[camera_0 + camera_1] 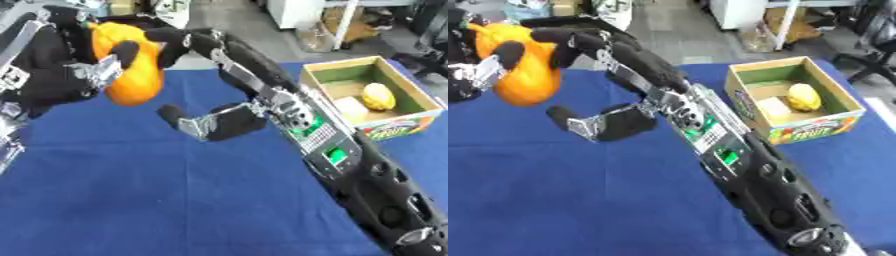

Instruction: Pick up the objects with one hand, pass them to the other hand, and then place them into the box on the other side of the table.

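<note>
Fingers of the left hand (96, 67) curl round the orange gourd (131, 70) above the tabletop's (131, 200) far left corner. The right hand (188, 42) reaches open-fingered; a bad swap could drop it short of the box (411, 122).

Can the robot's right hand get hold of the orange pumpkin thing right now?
Probably yes. The right hand already reaches the orange gourd, fingers open against its top, while the left hand holds it above the blue table. Nothing sits between them.

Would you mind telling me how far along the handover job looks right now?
Done: a yellow fruit already lies in the box. In hand: the left hand holds the orange gourd aloft while the right hand reaches it. Left: completing the pass and boxing it.
</note>
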